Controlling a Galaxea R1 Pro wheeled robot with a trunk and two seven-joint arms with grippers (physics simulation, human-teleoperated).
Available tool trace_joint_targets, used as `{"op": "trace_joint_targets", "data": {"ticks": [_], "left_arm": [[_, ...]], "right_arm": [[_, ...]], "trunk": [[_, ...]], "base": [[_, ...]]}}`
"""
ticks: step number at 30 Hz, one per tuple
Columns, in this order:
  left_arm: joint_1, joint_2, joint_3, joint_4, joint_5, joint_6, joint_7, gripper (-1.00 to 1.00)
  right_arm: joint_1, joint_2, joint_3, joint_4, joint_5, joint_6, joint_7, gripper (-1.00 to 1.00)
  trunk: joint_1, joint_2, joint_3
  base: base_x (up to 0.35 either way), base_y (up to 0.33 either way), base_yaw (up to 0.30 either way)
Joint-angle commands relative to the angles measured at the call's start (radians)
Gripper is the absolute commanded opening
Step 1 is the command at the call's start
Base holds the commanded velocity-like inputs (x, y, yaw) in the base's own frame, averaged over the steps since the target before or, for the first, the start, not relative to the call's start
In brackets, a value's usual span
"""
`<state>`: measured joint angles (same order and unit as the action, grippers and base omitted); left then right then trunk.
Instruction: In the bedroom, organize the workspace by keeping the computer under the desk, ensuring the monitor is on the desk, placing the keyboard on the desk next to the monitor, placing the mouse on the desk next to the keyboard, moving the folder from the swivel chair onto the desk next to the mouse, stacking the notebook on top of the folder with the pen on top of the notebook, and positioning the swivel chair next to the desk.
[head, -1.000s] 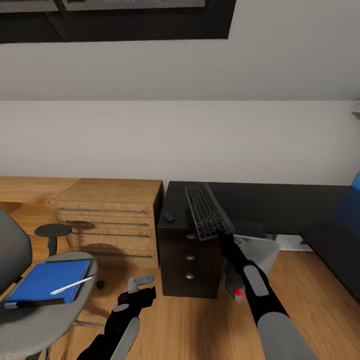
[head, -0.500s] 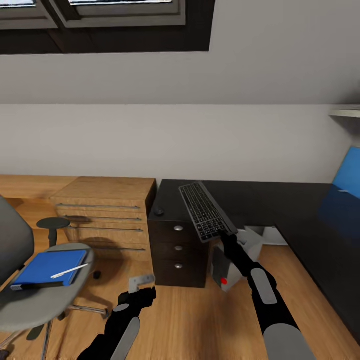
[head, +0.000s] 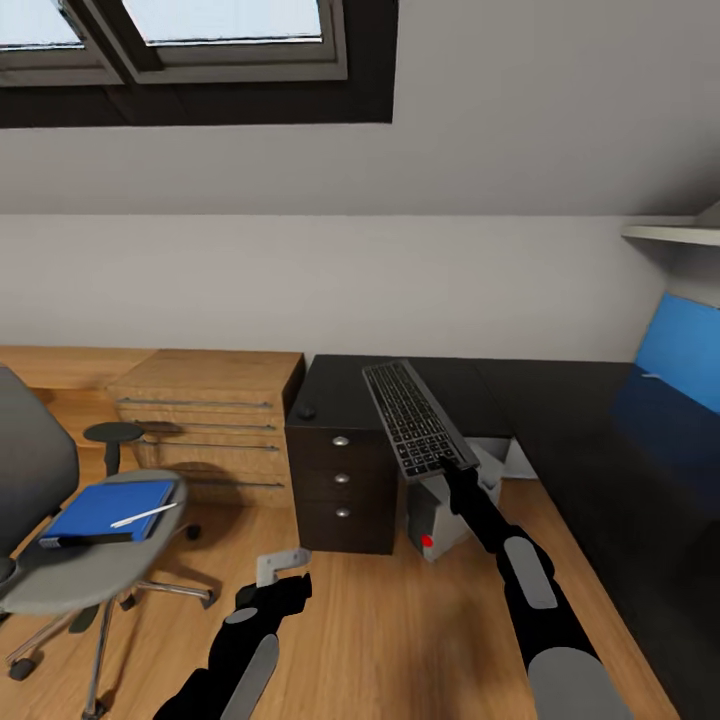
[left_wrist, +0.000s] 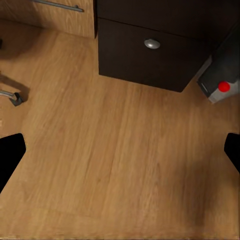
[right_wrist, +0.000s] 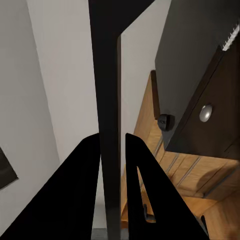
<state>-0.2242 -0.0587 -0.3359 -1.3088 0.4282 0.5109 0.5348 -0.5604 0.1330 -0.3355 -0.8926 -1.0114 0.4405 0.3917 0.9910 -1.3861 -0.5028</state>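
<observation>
Step in hand: carrying the keyboard (head: 418, 420) to the desk (head: 560, 400); by my reckoning the placing has not yet happened.
Right gripper (head: 458, 468): jaws clamped on the near short edge of the keyboard, one finger either side of the thin board as the right wrist view shows (right_wrist: 111, 150).
Keyboard: held in the air, tilted, its far end over the desk's black surface near the drawer end, its near end hanging out past the front edge.
Left gripper (head: 283, 566): low over the wood floor in front of the desk's drawers, jaws spread wide apart and empty; in the left wrist view its fingertips (left_wrist: 10, 155) frame bare floorboards.
Computer (head: 437, 510): on the floor just under the desk's front edge, right beside the drawers, red dot facing out.
Mouse (head: 305, 411): what looks like it, a small dark lump on the surface at the desk's far left corner.
Swivel chair (head: 70, 540): well to the left of the desk, beyond a light-wood chest of drawers (head: 205, 420).
Folder (head: 105, 508): flat on the chair seat, well apart from the desk.
Pen (head: 143, 516): lying on top of the folder.
Next move calls for: reaching further in over the surface, levelling the keyboard, lowering it flat, then letting go.
Watch for: the tilted board catching the desk's front edge.
</observation>
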Motion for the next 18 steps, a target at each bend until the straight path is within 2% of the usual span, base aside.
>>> {"op": "trace_joint_targets", "data": {"ticks": [1, 18], "left_arm": [[-0.001, 0.0, -0.002, -0.001, 0.01, 0.001, 0.01, 1.0], [-0.001, 0.002, 0.001, -0.003, 0.012, 0.002, 0.01, 1.0]], "right_arm": [[-0.001, 0.001, -0.005, 0.0, -0.01, 0.01, 0.004, -1.0], [-0.001, -0.005, -0.005, 0.005, -0.012, 0.017, 0.004, -1.0]], "trunk": [[-0.005, 0.007, 0.002], [-0.07, 0.126, 0.055]], "base": [[-0.338, -0.008, 0.0], [-0.344, -0.01, 0.0]]}}
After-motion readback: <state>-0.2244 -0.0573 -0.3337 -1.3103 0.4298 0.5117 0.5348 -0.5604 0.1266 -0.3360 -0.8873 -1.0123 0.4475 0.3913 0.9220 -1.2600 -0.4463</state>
